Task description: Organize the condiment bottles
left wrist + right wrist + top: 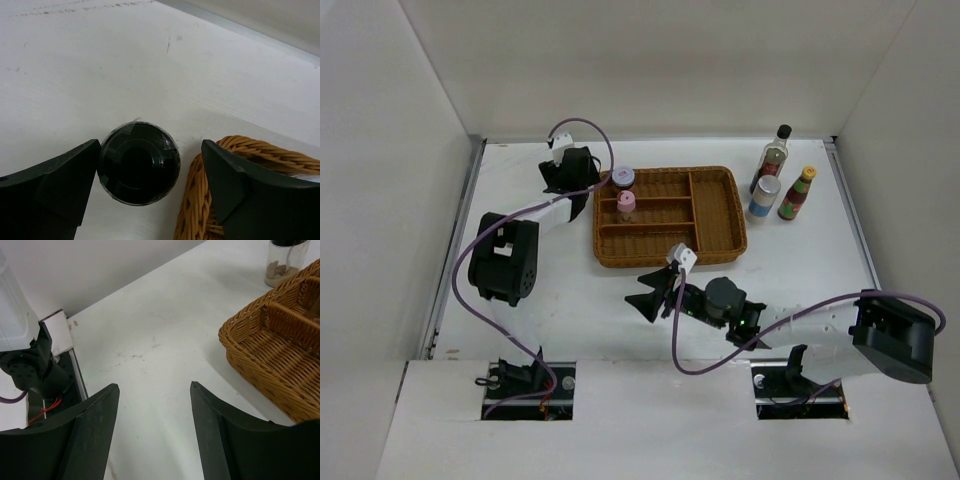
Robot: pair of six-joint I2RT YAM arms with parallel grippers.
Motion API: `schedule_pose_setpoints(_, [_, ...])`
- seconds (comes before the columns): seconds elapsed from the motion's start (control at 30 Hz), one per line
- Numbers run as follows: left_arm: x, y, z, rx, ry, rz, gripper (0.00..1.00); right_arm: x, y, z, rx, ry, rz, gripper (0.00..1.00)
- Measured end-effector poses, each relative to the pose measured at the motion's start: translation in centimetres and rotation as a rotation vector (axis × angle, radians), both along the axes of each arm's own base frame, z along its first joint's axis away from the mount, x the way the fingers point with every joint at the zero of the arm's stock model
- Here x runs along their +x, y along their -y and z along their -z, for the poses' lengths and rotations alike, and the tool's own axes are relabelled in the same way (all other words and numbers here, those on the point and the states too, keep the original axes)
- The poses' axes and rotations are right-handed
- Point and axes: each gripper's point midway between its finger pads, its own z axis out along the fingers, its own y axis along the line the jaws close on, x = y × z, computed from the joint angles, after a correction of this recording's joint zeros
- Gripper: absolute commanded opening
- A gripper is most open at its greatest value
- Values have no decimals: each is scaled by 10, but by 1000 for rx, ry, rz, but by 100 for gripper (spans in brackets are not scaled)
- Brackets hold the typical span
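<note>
- Right gripper (pixel 155 386): lower centre of the top view, well above the bare table (pixel 820 270), just in front of the basket's near rim. Fingers apart, nothing between them.
- Basket (pixel 740 220): wicker, divided, centre of the top view. Two jars stand in its left compartments, the pink-lidded jar (pixel 626 202) nearer and the pale-lidded jar (pixel 623 178) behind it.
- Left gripper (pixel 151 150): at the basket's upper left corner in the top view, tilted well away from straight down. Fingers apart, straddling the short bottle (pixel 138 163) without clamping it.
- Short bottle: stands upright on the table outside the basket, just beside its rim. Its long axis runs toward the left wrist camera, so only the round black cap shows, end-on, in the lower centre of that view.
- Deciding relation: the cap sits off-centre in the opening. The left finger (pixel 60 185) is at or touching the cap's edge. The right finger (pixel 245 190) stands well clear of it, in front of the wicker rim; contact there cannot be told. Closing would likely carry the right finger in along that rim.
- The left arm is plainly the nearer to this bottle.
- Upper right of the top view, outside the basket: silver-lidded jar (pixel 764 197), red sauce bottle (pixel 798 193) and tall clear bottle (pixel 775 155), all upright.
</note>
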Motion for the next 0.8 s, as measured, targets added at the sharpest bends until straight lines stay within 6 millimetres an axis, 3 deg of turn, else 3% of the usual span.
schedule_pose_setpoints(0.2, [-1, -3, 8, 23, -20, -9, 45, 0, 0, 0, -1, 1, 0, 65])
schedule_pose_setpoints(0.33, [-5, -4, 6, 27, -11, -17, 40, 2, 1, 0, 2, -1, 5, 65])
schedule_pose_setpoints(0.43, [-29, -7, 0, 44, -13, -22, 39, 5, 2, 0, 5, -7, 15, 65])
schedule_pose_setpoints(0.53, [-61, -5, -24, 49, 24, -11, 38, 14, 7, -2, 15, -12, 44, 64])
schedule_pose_setpoints(0.63, [-91, 10, -63, 20, 119, 31, 38, 29, 19, -7, 44, -23, 106, 63])
schedule_pose_setpoints(0.8, [-140, 53, -108, -44, 232, 161, 38, 52, 53, -23, 136, -37, 221, 41])
